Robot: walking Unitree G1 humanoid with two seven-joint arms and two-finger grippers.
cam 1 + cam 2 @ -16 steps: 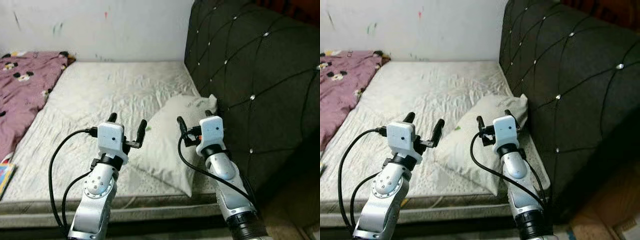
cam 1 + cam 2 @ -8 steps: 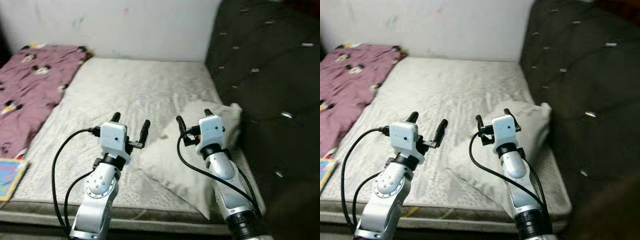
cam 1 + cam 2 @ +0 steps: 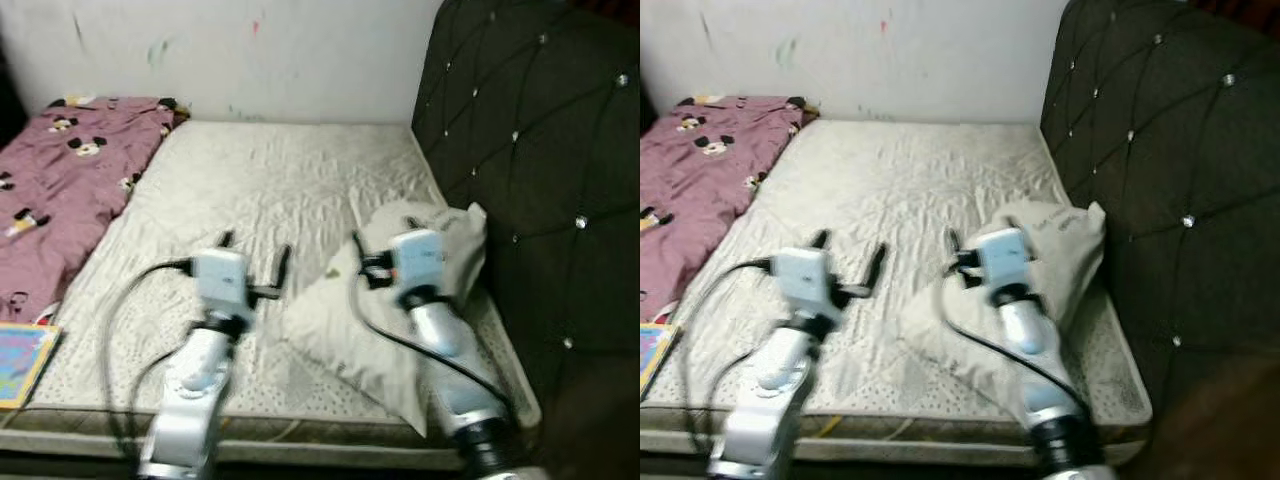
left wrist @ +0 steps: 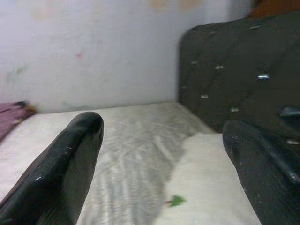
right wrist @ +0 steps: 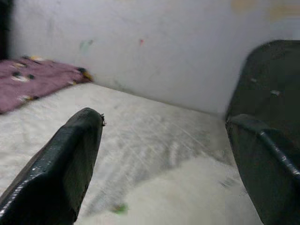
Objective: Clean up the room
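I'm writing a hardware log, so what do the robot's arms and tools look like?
Two silver jointed arms, each ending in a white boxy wrist block with black cables looping back along the arm. The left tool and right tool each have two long black fingers.

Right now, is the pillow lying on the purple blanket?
No. The pillow lies on the bare mattress by the headboard, far from the blanket.
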